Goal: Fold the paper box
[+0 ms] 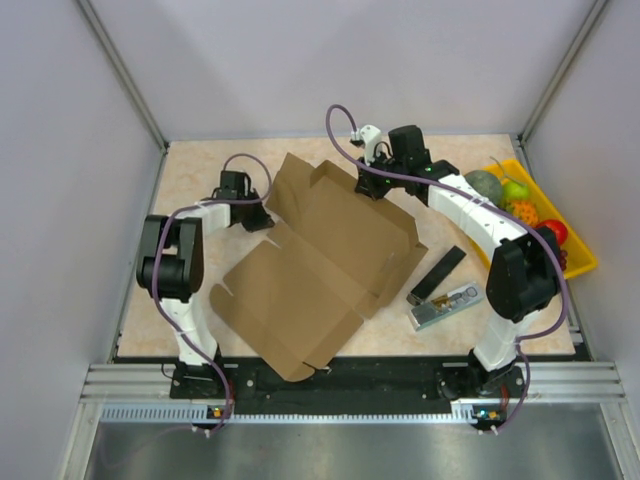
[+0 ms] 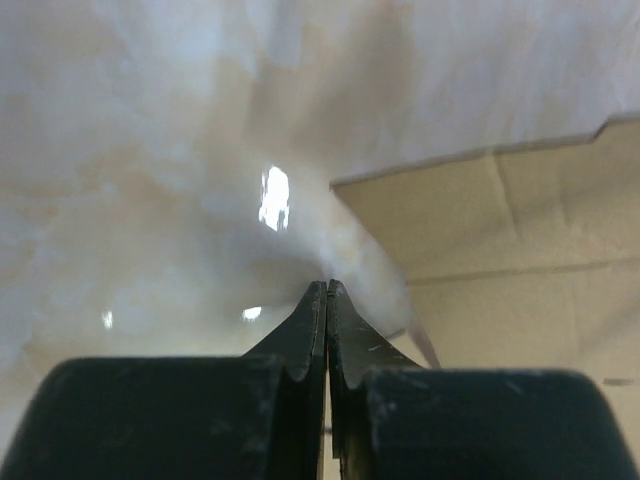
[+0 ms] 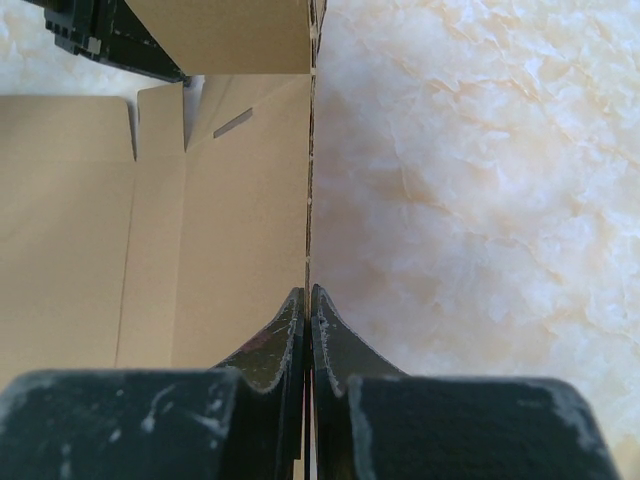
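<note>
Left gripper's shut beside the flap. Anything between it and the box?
Nothing visible: only table shows between the left gripper and the paper box edge just beside it.

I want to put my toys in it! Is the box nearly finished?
Not yet. One far wall of the paper box stands up, pinched by the right fingers. The left fingers are shut by its left edge. The big near flaps lie flat, unfolded.

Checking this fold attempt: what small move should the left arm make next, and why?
Probably open the left claw and shift it right onto the brown cardboard paper box flap: it is shut with only marbled table ahead, cardboard lying alongside, while the right claw pinches the far edge.
</note>
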You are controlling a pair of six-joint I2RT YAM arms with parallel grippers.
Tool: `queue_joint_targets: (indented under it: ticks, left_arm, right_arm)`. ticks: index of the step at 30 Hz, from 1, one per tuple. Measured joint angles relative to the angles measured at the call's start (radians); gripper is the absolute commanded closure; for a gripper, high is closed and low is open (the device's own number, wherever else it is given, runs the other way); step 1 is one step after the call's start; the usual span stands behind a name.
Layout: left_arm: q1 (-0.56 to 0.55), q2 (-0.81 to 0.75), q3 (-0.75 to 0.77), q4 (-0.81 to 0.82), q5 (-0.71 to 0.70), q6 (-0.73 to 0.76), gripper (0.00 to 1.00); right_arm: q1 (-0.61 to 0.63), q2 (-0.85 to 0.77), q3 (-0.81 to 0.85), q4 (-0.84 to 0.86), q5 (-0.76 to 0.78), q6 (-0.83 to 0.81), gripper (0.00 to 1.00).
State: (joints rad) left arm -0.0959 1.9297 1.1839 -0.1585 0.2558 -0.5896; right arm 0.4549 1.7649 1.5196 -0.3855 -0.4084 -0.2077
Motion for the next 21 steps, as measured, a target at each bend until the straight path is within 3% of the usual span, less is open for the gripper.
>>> queue_joint_targets:
  ticks: [12,18,20,21]
  left_arm:
    - [-0.019,-0.219,-0.137,0.012,0.024,0.003,1.0]
    - [-0.056,-0.232,-0.167,0.03,0.029,0.005,0.99]
    - [-0.061,-0.233,-0.172,0.013,-0.023,0.016,0.85]
    - [-0.06,-0.233,-0.17,0.002,-0.048,0.022,0.71]
  right_arm:
    - [0.0,0.0,0.0,0.0,-0.005,0.01,1.0]
    - [0.0,0.0,0.0,0.001,-0.006,0.018,1.0]
    - [0.0,0.0,0.0,0.001,-0.008,0.019,1.0]
    - [0.0,0.0,0.0,0.001,-0.009,0.019,1.0]
